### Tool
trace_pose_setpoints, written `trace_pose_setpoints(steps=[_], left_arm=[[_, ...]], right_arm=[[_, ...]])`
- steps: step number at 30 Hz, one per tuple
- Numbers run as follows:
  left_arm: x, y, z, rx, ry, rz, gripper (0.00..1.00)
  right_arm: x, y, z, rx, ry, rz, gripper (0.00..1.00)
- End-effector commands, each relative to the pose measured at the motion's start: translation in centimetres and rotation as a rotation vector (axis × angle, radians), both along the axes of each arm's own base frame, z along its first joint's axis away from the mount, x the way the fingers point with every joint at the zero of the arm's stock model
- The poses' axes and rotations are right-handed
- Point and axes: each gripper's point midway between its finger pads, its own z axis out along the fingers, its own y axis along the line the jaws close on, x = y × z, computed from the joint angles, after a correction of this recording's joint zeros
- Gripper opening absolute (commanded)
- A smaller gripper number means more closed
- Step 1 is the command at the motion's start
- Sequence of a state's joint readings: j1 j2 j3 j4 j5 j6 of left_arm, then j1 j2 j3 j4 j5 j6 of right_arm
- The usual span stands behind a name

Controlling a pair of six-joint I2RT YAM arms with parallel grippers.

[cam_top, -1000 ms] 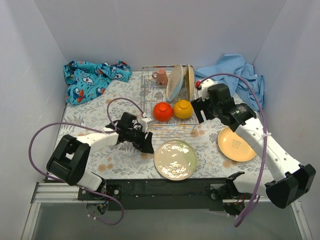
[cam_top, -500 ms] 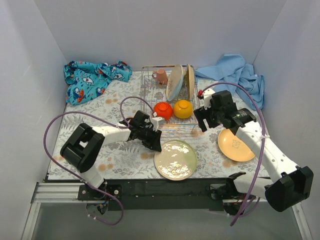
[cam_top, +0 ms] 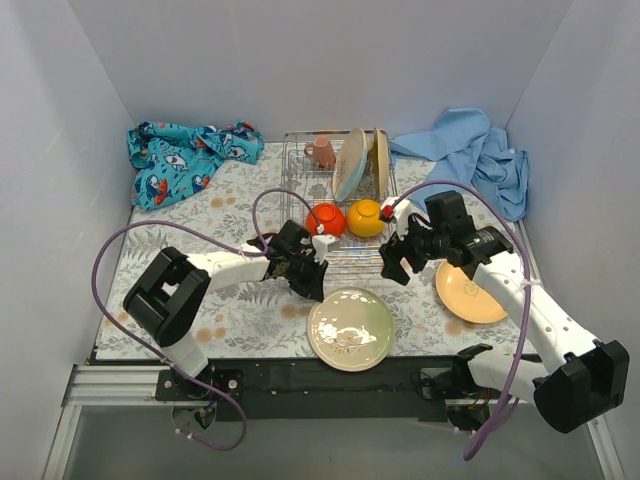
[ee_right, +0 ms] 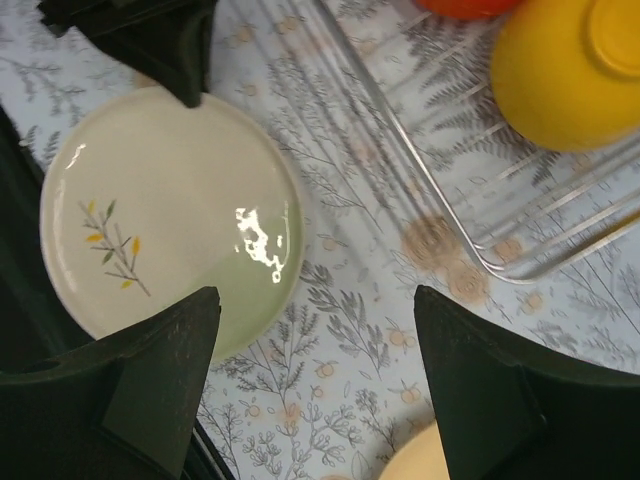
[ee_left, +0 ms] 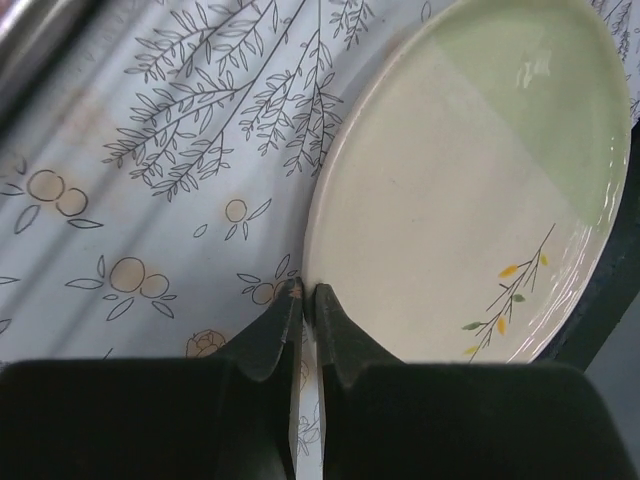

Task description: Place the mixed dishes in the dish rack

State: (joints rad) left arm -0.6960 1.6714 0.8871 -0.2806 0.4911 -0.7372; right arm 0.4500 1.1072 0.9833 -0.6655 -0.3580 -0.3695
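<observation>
A cream and pale-green plate with a small sprig motif (cam_top: 350,328) lies flat at the table's near edge, also in the left wrist view (ee_left: 470,190) and the right wrist view (ee_right: 170,210). My left gripper (cam_top: 313,290) is shut, with its tips (ee_left: 308,292) against the plate's left rim. My right gripper (cam_top: 398,262) is open and empty above the table between this plate and the dish rack (cam_top: 300,190). The rack holds a pinkish mug (cam_top: 322,152), a cream-and-light-blue plate (cam_top: 350,165), a tan plate (cam_top: 381,160), a red bowl (cam_top: 325,222) and a yellow bowl (cam_top: 366,217). A yellow-orange plate (cam_top: 470,290) lies at the right. The steel cup is out of view.
A blue patterned cloth (cam_top: 185,158) lies at the back left and a plain light-blue cloth (cam_top: 475,150) at the back right. The sprig plate overhangs the table's near edge a little (ee_left: 610,290). White walls close in three sides.
My left gripper has moved right to the sprig plate's rim, and the plate has shifted slightly toward the near edge. My right gripper has moved left and down from beside the rack.
</observation>
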Motion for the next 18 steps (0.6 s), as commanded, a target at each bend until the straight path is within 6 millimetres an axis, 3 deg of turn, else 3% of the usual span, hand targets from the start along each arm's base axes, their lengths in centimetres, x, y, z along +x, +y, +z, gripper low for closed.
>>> trace_pose_setpoints(steps=[1, 4, 10, 18], left_arm=[[3.4, -0.7, 6.3, -0.061, -0.251, -0.027, 0.0], [3.9, -1.2, 8.8, -0.102, -0.307, -0.036, 0.0], [3.4, -1.5, 12.4, -0.182, -0.355, -0.044, 0.0], [2.3, -2.0, 17.0, -0.315, -0.461, -0.107, 0.0]], right_arm=[[-2.8, 3.5, 0.5, 0.156, 0.059, 0.289, 0.85], [-3.0, 4.2, -0.7, 0.166, 0.129, 0.331, 0.85], [-1.3, 4.6, -2.5, 0.128, 0.13, 0.353, 0.84], [-1.1, 7.0, -2.5, 0.219, 0.193, 0.409, 0.84]])
